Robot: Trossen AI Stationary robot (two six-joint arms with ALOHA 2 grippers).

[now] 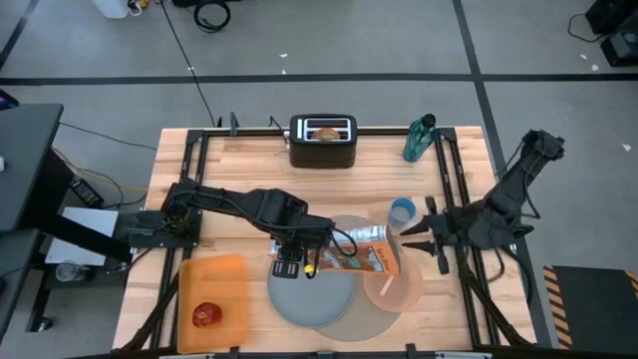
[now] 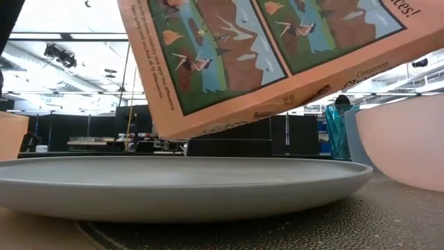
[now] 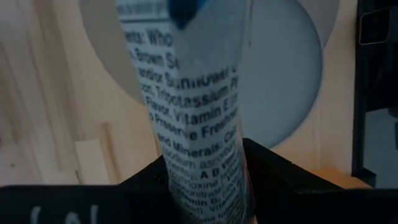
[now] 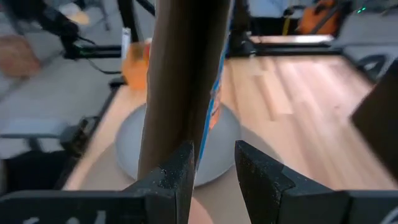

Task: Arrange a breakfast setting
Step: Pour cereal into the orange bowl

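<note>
The cereal box [image 2: 277, 55] hangs tilted over the blue-grey plate [image 2: 173, 182]. The left tool [image 1: 291, 261] is clamped on one end of it. The right tool [image 1: 411, 237] is at the other end; I cannot tell its grip. The plate lies on the grey mat [image 1: 369, 319] beside the pink bowl [image 1: 394, 284]. The apple [image 1: 206, 315] sits on the orange board [image 1: 224, 279], at the table's left.

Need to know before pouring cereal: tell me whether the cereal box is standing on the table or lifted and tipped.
Lifted and tipped. The cereal box hangs slanted above the blue-grey plate, clear of it. From above it lies between the left claw and the right claw.
</note>
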